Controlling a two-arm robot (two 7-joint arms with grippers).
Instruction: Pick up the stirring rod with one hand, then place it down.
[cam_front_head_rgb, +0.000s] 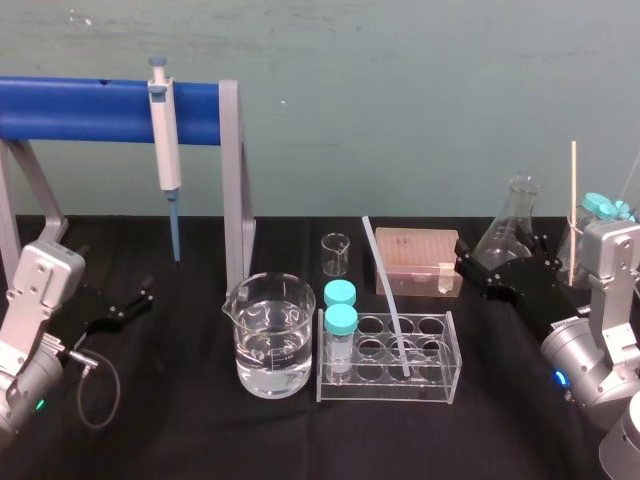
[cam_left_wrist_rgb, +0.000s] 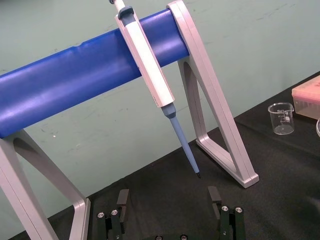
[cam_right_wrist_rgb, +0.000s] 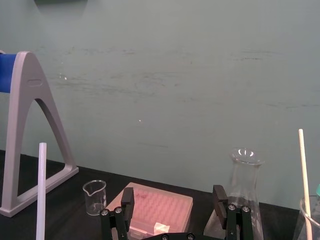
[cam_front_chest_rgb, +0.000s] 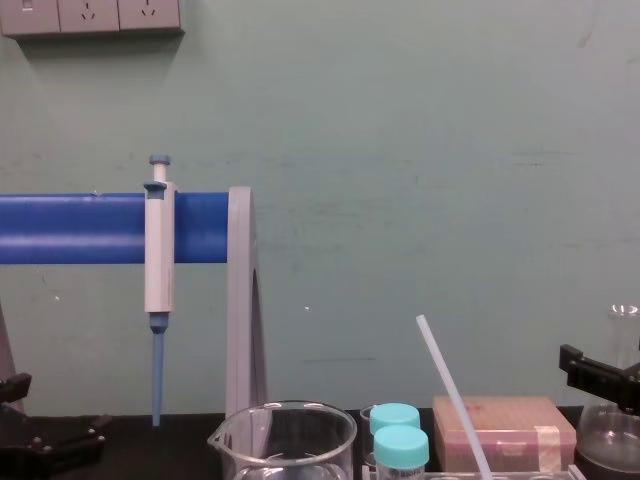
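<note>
While the stirring rod (cam_front_head_rgb: 385, 295) leaned untouched in the clear tube rack (cam_front_head_rgb: 440, 390), the right gripper (cam_front_head_rgb: 478, 277) hung nearby, jaws spread, judged best closed squarely on the rod's upper shaft; left gripper (cam_front_head_rgb: 125, 308) parked, likewise spread.

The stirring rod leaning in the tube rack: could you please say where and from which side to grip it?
Probably its free upper half, above the rack: the stirring rod stands slanted with its lower end in a rack well, blue-capped tubes to its left. The open right hand is nearest, so come from the right, jaws across the shaft.
</note>
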